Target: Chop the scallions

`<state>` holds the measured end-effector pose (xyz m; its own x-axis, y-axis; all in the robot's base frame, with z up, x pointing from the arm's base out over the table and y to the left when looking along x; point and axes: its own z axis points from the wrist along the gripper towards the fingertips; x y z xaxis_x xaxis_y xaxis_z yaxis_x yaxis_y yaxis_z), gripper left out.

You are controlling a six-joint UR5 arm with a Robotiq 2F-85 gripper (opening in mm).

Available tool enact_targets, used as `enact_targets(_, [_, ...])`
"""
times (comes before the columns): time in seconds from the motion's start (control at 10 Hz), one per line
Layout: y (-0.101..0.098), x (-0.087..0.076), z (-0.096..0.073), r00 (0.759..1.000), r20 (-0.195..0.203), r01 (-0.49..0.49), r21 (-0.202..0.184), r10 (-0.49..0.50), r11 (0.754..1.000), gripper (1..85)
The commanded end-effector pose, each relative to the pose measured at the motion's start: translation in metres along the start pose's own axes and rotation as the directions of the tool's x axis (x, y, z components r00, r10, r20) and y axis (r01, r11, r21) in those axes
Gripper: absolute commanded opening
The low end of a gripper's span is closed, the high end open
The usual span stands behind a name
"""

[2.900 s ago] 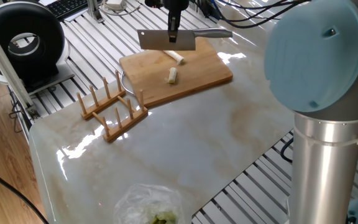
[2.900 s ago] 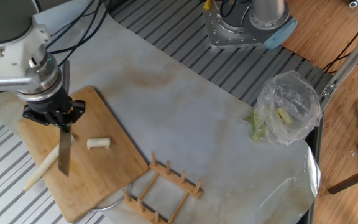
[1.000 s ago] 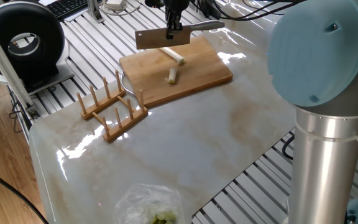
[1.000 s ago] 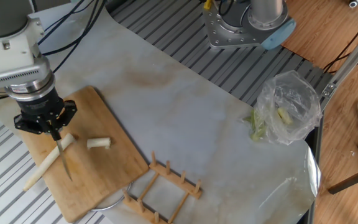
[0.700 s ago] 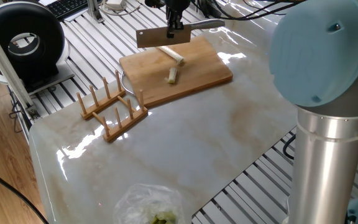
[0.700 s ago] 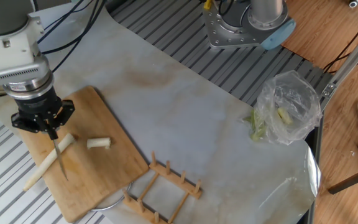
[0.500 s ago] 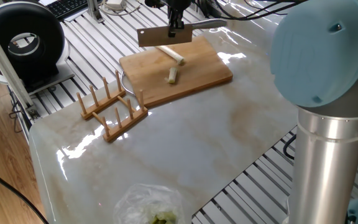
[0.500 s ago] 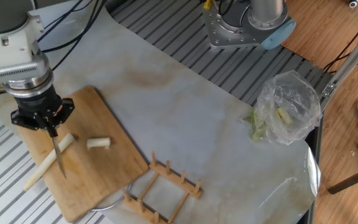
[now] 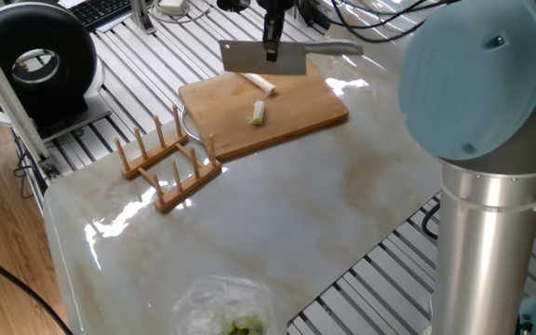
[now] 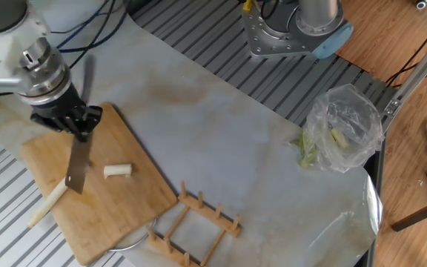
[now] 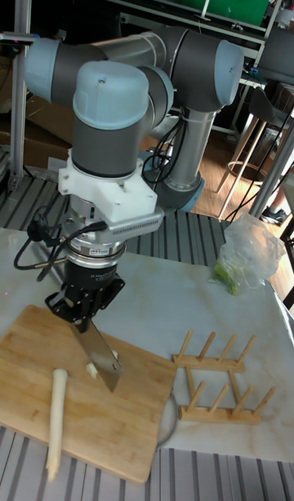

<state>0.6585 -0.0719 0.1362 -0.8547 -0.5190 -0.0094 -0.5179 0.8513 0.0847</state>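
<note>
A: Status on the gripper (image 10: 78, 127)?

B: Clamped on the cleaver (image 9: 263, 60). We see the fingers pinching the spine of the blade from above, handle sticking out sideways. In the tall fixed view the blade (image 11: 103, 356) hangs tilted, edge down, over the cutting board (image 10: 124, 204).

A: Blade touching the board?

B: We can't tell. In one fixed view it looks clear of the wood, hanging above the far edge of the board.

A: Where are the scallions?

B: On the board, in two parts. Long stalk (image 11: 55, 419) lies near the board's edge and runs past it, beside the blade. Short cut piece (image 10: 117, 170) lies apart from it, nearer the middle of the board. In one fixed view the short piece (image 9: 259, 113) is just in front of the cleaver, with the end of the long stalk (image 9: 264, 84) showing under the blade.

A: Anything else on the table?

B: Wooden rack (image 9: 168, 159) just beside the board, and a clear plastic bag (image 10: 342, 127) with green bits well apart, at the far side of the marble top (image 9: 277, 214).
</note>
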Motion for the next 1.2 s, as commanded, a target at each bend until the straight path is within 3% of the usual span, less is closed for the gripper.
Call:
enact_targets(0.0, [0.007,0.0,-0.004,0.978,-0.002,-0.211,-0.02,0.211,0.977,1.3])
enact_targets(0.1, [-0.004,0.005,-0.004,0.967,-0.011,-0.254,0.024,0.254,0.967,1.3])
enact_targets(0.3, [-0.008,0.003,-0.005,0.953,-0.012,-0.301,0.03,0.302,0.953,1.3])
enact_targets(0.5, [-0.023,-0.014,-0.016,0.961,-0.036,-0.274,0.036,0.275,0.961,1.3])
enact_targets(0.8, [-0.044,-0.05,-0.02,0.972,-0.012,-0.233,0.05,0.234,0.971,1.3])
enact_targets(0.9, [-0.049,-0.053,-0.018,0.989,-0.009,-0.146,0.058,0.147,0.988,1.3])
enact_targets(1.1, [-0.024,-0.052,-0.016,0.999,-0.022,-0.03,-0.031,0.029,0.999,1.3])
